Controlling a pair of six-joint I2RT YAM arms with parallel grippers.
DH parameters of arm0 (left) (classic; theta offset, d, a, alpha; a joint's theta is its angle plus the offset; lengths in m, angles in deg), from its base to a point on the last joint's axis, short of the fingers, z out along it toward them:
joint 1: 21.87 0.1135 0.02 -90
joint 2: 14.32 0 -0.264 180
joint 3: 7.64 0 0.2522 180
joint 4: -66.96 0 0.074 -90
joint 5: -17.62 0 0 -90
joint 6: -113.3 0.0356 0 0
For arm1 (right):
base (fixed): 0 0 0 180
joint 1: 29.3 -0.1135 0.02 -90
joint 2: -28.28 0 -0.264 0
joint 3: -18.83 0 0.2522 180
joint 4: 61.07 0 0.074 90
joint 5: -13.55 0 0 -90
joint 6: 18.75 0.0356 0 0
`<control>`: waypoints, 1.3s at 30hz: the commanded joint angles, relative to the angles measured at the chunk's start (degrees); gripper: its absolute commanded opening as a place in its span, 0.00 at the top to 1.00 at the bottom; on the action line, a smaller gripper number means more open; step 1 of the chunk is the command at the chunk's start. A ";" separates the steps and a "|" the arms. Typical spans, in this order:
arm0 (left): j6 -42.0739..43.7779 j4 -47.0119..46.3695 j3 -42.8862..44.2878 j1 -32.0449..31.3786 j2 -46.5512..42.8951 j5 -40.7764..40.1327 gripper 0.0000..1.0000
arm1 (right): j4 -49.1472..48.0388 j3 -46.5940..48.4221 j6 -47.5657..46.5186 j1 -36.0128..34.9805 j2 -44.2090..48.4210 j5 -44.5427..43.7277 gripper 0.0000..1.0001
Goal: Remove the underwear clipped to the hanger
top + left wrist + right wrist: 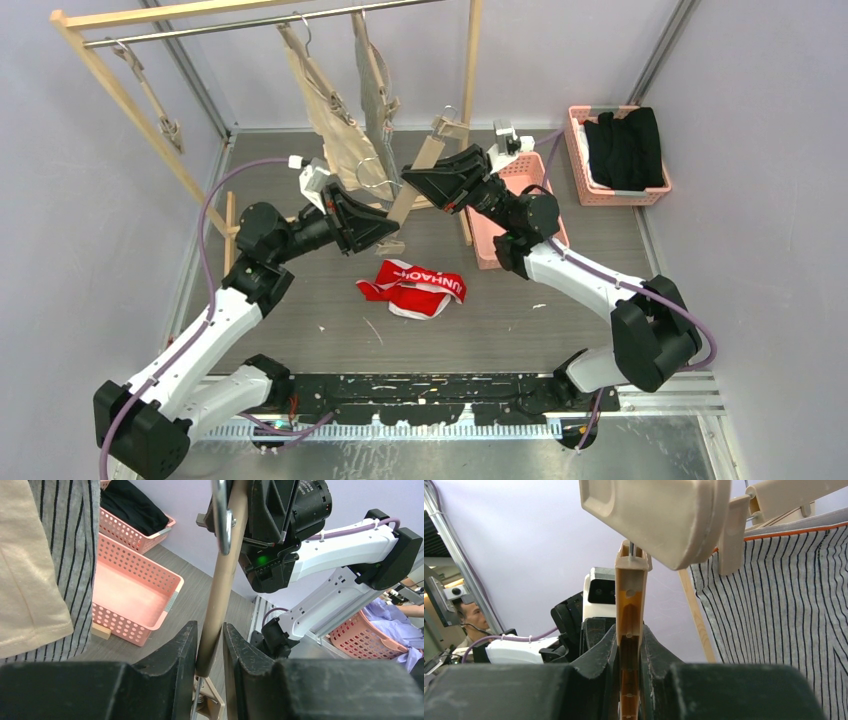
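Note:
The red underwear with white lettering lies loose on the table. The cream-beige underwear and the pinstriped underwear hang clipped to hangers on the rail; both also show in the left wrist view, cream and pinstriped. A bare beige hanger is held tilted between both arms. My left gripper is shut on its lower bar. My right gripper is shut on the upper part of its bar, beside the pinstriped cloth.
A pink basket stands just right of the hanger. A second pink basket at the back right holds a black garment. Another bare hanger hangs at the rail's left. The wooden rack legs slant down at the left.

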 commanded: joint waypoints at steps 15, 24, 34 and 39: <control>-2.81 -1.99 1.28 0.02 -3.32 -3.14 1.00 | -0.20 -0.60 -1.77 -0.73 2.42 -0.70 0.52; 7.61 28.71 13.01 0.00 -9.22 -6.93 1.00 | 14.35 -3.04 -12.16 -0.75 7.37 1.77 0.00; 21.79 66.61 27.89 0.00 -20.43 -25.88 1.00 | 61.84 -6.83 -40.61 -8.56 19.78 -33.81 0.00; 22.96 75.74 34.28 0.00 -22.07 -39.05 1.00 | 72.57 -8.20 -41.51 -12.99 17.71 -48.34 0.00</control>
